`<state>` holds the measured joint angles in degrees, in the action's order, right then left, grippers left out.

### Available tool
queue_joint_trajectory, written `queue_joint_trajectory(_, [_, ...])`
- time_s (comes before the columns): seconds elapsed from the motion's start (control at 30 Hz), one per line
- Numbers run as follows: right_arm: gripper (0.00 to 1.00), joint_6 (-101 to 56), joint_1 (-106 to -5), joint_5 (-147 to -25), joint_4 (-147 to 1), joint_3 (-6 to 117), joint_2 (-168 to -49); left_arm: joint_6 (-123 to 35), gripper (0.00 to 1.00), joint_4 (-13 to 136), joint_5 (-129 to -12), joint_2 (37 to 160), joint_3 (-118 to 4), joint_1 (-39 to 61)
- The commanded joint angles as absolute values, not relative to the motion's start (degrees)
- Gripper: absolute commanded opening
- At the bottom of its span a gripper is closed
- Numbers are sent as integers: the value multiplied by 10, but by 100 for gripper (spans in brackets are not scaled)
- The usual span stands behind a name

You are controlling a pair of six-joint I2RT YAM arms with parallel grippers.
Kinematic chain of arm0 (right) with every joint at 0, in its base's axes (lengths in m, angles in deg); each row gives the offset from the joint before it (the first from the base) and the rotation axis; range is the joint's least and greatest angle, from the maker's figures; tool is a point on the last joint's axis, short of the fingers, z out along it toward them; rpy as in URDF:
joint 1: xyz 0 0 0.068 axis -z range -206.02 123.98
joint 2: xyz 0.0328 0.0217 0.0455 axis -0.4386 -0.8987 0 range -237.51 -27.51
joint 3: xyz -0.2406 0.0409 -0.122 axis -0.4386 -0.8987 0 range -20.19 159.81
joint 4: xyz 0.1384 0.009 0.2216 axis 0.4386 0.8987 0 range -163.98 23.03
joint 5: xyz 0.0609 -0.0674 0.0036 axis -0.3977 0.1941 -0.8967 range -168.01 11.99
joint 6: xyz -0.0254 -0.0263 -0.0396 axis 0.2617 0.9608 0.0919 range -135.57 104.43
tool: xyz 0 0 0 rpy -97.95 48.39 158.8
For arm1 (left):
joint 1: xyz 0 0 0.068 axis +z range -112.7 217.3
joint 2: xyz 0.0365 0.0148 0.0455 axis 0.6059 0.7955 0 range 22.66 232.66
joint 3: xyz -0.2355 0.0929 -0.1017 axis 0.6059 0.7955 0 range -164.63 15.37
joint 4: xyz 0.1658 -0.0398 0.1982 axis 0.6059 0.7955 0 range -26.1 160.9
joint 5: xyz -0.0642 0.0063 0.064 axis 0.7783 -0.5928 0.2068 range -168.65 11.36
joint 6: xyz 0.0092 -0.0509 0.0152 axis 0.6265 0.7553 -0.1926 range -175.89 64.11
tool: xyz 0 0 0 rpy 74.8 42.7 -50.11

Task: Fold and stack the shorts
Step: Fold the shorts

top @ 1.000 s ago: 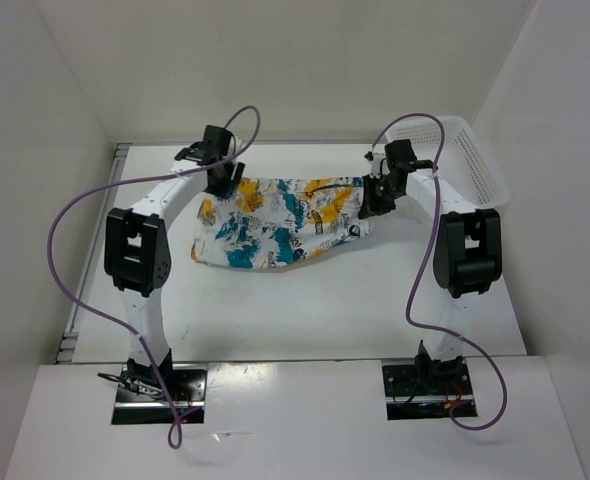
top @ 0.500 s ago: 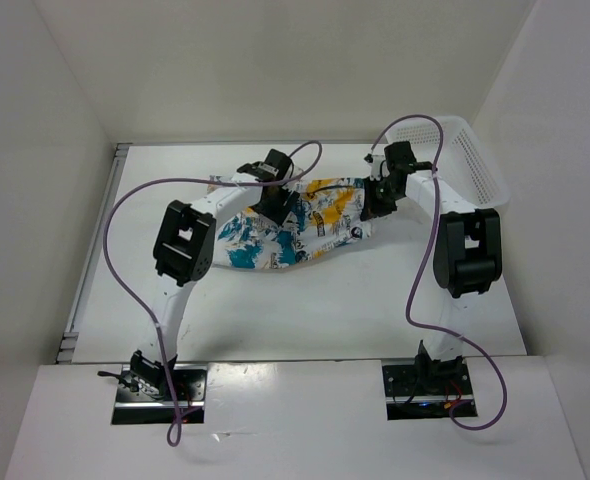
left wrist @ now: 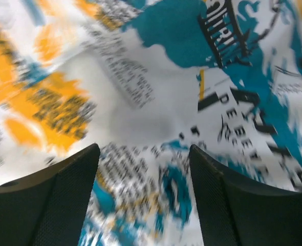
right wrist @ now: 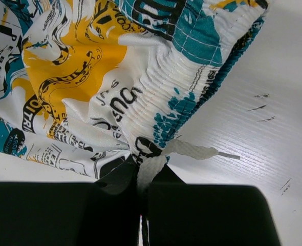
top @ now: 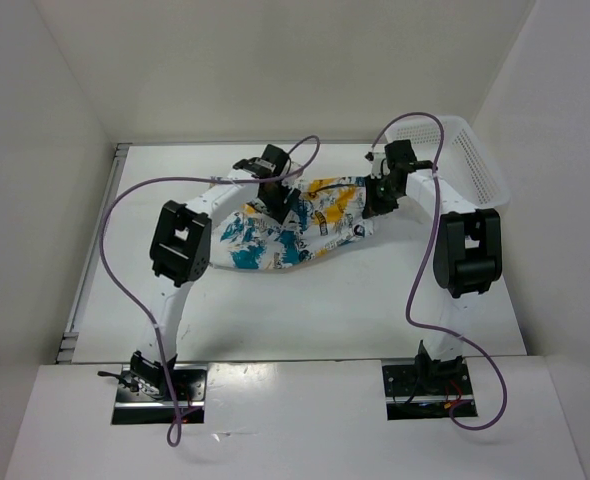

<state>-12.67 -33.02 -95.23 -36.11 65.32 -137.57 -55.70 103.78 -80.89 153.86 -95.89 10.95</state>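
Soft white fabric shorts (top: 260, 243) printed with teal, yellow-orange, black splotches, spread on white table (top: 325, 310). Left gripper (left wrist: 143, 154) over cloth, jaws apart. Right gripper (right wrist: 141, 179) clamped on shorts at waistband (right wrist: 156, 97), by white drawstring (right wrist: 187, 151).

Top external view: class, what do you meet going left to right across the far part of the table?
Left fingers → right fingers → basket. The shorts overlap both sets of fingers, so they are left out.
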Motion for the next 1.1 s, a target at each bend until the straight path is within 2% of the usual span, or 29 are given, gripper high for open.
queue_joint_trajectory(0.0, [0, -120, -335, -942, -386, 680, -1345, -559, 79, 1049, -778, 1439, -935, 140])
queue_joint_trajectory(0.17, [0, -114, -335, -936, -386, 701, -1327, -559, 79, 1022, -865, 1405, -834, 180])
queue_joint_trajectory(0.37, [0, -120, -335, -936, -386, 690, -1327, -559, 79, 1022, -849, 1424, -815, 271])
queue_joint_trajectory(0.4, [3, -121, -335, -930, -386, 678, -1327, -559, 79, 1022, -849, 1431, -820, 271])
queue_joint_trajectory(0.43, [12, -128, -335, -930, -386, 670, -1327, -559, 79, 1022, -849, 1431, -820, 280])
queue_joint_trajectory(0.47, [25, -128, -335, -923, -386, 661, -1327, -559, 79, 1022, -844, 1439, -820, 287])
queue_joint_trajectory(0.5, [42, -128, -335, -916, -386, 645, -1327, -559, 79, 1022, -844, 1448, -825, 287])
queue_joint_trajectory(0.53, [52, -128, -335, -916, -386, 637, -1322, -559, 79, 1029, -844, 1454, -825, 292])
queue_joint_trajectory(0.67, [75, -154, -335, -923, -386, 597, -1317, -559, 79, 1034, -823, 1473, -815, 310])
queue_joint_trajectory(0.83, [82, -222, -314, -963, -380, 556, -1329, -559, 79, 1040, -799, 1478, -809, 315])
queue_joint_trajectory(1.07, [82, -293, -296, -970, -370, 527, -1345, -559, 79, 1046, -800, 1496, -803, 315])
